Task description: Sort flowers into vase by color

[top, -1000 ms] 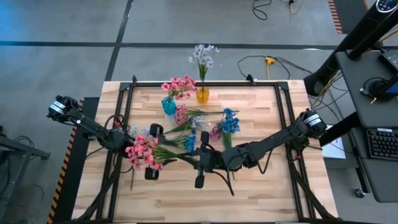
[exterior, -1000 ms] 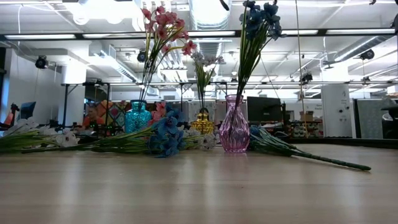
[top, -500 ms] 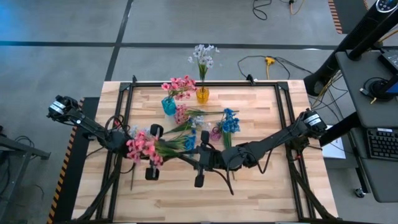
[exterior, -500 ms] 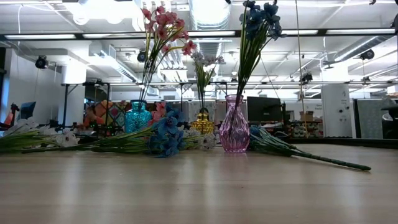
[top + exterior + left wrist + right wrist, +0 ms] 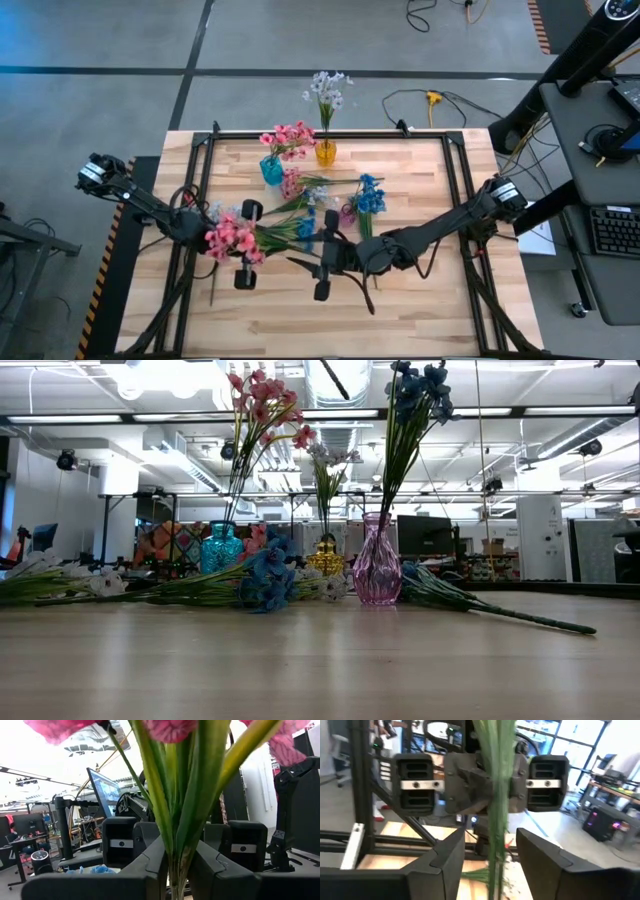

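A pink flower spray is up off the table at centre left, and my left gripper is shut on its green stems. Facing it, my right gripper is open. Its fingers stand on either side of the same stems with a gap on each side. A teal vase holds pink flowers, a yellow vase white ones, and a pink vase blue ones. Both grippers are out of the low view. My left gripper pinches the spray's bundle of green stems between its two fingers, a little below the pink blooms. The fingers reach in from the table's left side and lie across the stems. The spray is lifted clear of the table.
Loose sprays lie on the wood between the vases and the grippers: pink and white ones, blue ones, and a long green stem trailing right. A black frame borders the work area. Bare wood shows near the front edge.
My left gripper has shut on the pink spray's stems and taken hold. My right gripper, which was shut on the stems, has opened and let go. The pink blooms have shifted slightly toward the far edge; both arms have stayed roughly in place.
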